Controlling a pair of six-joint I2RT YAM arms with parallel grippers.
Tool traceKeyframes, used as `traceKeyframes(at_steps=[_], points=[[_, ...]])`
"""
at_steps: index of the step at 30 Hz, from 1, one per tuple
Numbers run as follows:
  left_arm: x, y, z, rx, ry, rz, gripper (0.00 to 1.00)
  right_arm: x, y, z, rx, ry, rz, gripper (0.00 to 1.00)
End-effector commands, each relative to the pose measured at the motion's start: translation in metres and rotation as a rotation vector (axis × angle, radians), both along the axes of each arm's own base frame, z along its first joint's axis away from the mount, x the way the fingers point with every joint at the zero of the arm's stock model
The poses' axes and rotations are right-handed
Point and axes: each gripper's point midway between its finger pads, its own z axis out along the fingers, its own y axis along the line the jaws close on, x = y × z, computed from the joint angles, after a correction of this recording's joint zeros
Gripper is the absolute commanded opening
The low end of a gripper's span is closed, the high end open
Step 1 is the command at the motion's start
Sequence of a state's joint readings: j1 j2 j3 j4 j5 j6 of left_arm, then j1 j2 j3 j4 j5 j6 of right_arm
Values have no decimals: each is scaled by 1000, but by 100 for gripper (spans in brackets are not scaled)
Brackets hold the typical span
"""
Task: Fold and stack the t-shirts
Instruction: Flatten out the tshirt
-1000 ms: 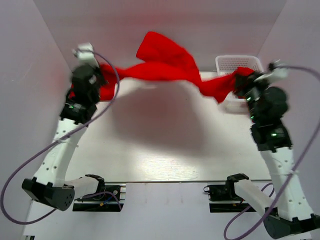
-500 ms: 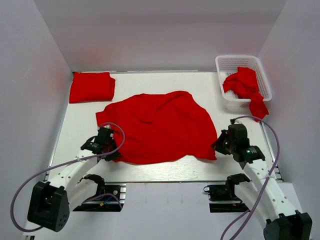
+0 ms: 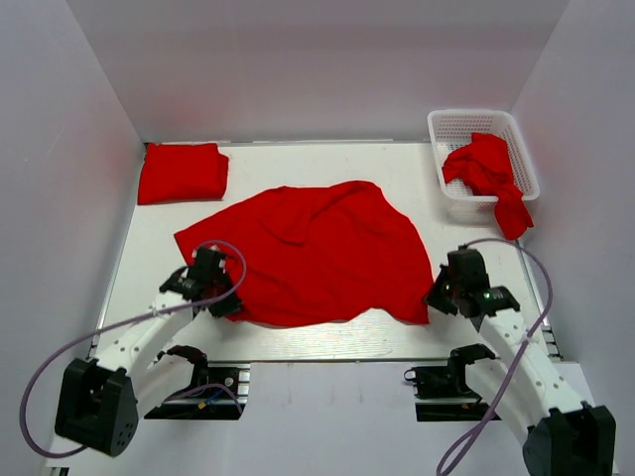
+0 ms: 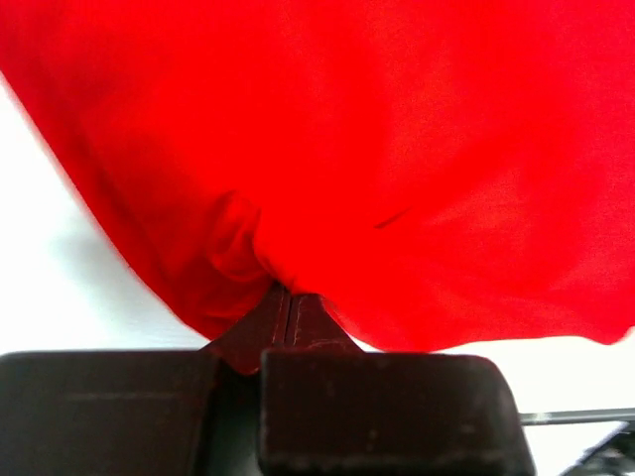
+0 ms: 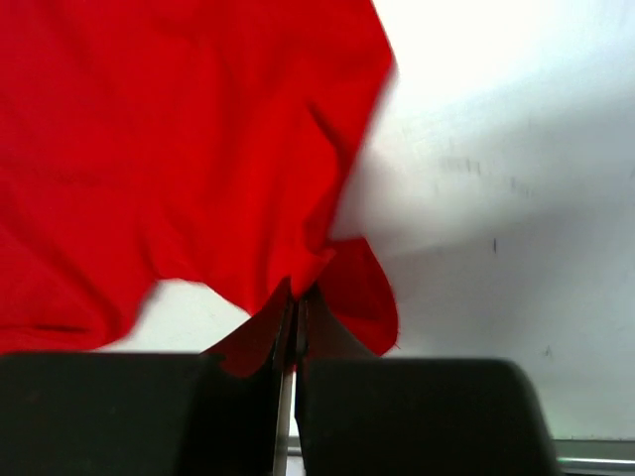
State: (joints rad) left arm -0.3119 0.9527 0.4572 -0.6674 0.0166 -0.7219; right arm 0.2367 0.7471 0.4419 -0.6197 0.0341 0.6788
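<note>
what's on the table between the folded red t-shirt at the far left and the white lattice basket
Bare white table separates the folded red t-shirt from the white plastic lattice basket, seen in the top view.

Plain red t-shirts point(image 3: 308, 253), white lattice basket point(image 3: 474, 114), white table point(image 3: 327, 169).

My left gripper point(image 3: 223, 297) and right gripper point(image 3: 435, 297) have dropped from high over the table point(image 3: 298, 342) to its near edge; the t-shirt point(image 3: 313, 253), aloft before, now lies spread flat; its left corner has slid further left.
</note>
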Motion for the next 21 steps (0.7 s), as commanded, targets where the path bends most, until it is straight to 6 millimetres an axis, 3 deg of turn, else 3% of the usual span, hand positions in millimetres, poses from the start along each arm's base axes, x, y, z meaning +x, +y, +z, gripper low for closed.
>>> traceKeyframes(at_steps=[1, 2, 3, 4, 5, 6, 7, 8, 9, 11, 12, 13, 14, 15, 17, 18, 19, 21], points=[[97, -13, 111, 13, -325, 8, 0, 81, -5, 81, -64, -300, -29, 0], [120, -11, 118, 60, -306, -3, 0, 123, -2, 145, -90, -415, -32, 0], [162, -18, 201, 54, -461, 12, 0, 139, -10, 171, -132, -468, -74, 0], [176, -7, 196, 171, -371, 8, 0, 169, -16, 256, -170, -622, -102, 0], [183, -2, 246, 187, -456, 25, 0, 169, -21, 256, -204, -623, -104, 0], [212, 0, 311, 200, -576, 73, 0, 177, -29, 317, -216, -748, -165, 0], [216, 2, 338, 216, -625, 63, 0, 176, -38, 370, -242, -864, -197, 0], [219, 3, 364, 219, -684, 68, 0, 175, -44, 394, -261, -917, -222, 0], [214, 6, 415, 207, -807, 69, 0, 160, -54, 461, -268, -1069, -262, 0], [205, 12, 458, 202, -927, 84, 0, 150, -59, 495, -279, -1144, -279, 0], [198, 15, 490, 184, -1025, 99, 0, 145, -62, 509, -315, -1179, -269, 0], [190, 19, 505, 201, -1079, 89, 0, 125, -67, 546, -297, -1266, -293, 0], [150, 27, 554, 195, -1278, 52, 0, 94, -79, 584, -327, -1373, -322, 0], [149, 27, 564, 184, -1316, 63, 0, 85, -81, 595, -329, -1413, -332, 0], [115, 39, 590, 194, -1414, 75, 0, 61, -91, 612, -354, -1470, -361, 0], [103, 43, 601, 195, -1451, 83, 0, 51, -95, 621, -385, -1507, -372, 0], [93, 46, 609, 188, -1475, 91, 0, 28, -102, 634, -379, -1554, -399, 0], [75, 53, 626, 201, -1525, 97, 0, 11, -110, 642, -413, -1578, -417, 0]])
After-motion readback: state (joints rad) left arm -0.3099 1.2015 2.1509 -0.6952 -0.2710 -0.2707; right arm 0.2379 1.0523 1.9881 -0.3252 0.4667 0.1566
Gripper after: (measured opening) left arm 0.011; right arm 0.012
